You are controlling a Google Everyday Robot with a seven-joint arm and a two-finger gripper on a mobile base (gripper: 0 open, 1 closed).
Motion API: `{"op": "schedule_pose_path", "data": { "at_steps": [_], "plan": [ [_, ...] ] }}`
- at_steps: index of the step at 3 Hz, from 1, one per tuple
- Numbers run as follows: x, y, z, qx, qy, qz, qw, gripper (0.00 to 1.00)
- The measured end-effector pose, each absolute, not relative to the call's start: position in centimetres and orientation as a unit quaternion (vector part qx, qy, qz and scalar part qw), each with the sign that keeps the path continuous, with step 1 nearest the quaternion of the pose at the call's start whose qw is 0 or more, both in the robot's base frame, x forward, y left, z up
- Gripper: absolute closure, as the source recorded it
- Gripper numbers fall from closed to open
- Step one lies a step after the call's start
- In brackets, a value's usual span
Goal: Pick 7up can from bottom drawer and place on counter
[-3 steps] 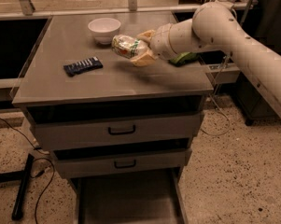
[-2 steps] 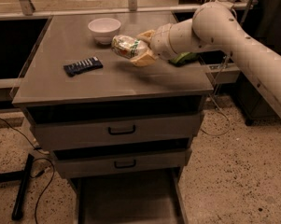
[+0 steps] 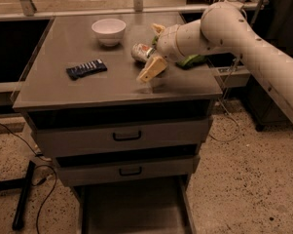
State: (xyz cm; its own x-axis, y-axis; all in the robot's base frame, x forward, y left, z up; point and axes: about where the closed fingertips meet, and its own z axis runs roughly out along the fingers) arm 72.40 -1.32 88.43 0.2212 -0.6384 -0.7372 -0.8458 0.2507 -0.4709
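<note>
The 7up can [image 3: 141,51], silvery with a green band and some red, lies on its side on the grey counter [image 3: 63,89], right of centre. My gripper [image 3: 149,52] reaches in from the right on the white arm [image 3: 233,28]. Its two tan fingers [image 3: 152,68] stand apart, one behind the can and one in front of it, so it is open around the can. The bottom drawer [image 3: 131,208] is pulled out at the foot of the cabinet, and its dark floor shows nothing on it.
A white bowl [image 3: 108,30] stands at the back of the counter. A dark blue flat packet [image 3: 86,68] lies front left. A green snack bag [image 3: 192,61] lies under the arm at the right edge. Two shut grey drawers with black handles [image 3: 126,136] sit below.
The gripper's fingers have spread wider around the can. The can has shifted slightly right and now rests on the counter.
</note>
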Motion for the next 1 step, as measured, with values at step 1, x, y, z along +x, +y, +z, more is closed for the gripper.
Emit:
{"op": "schedule_pose_path", "data": {
  "at_steps": [1],
  "plan": [
    [72.40, -1.32, 88.43, -0.603, 0.615, 0.104, 0.497, 0.00]
  ]
}}
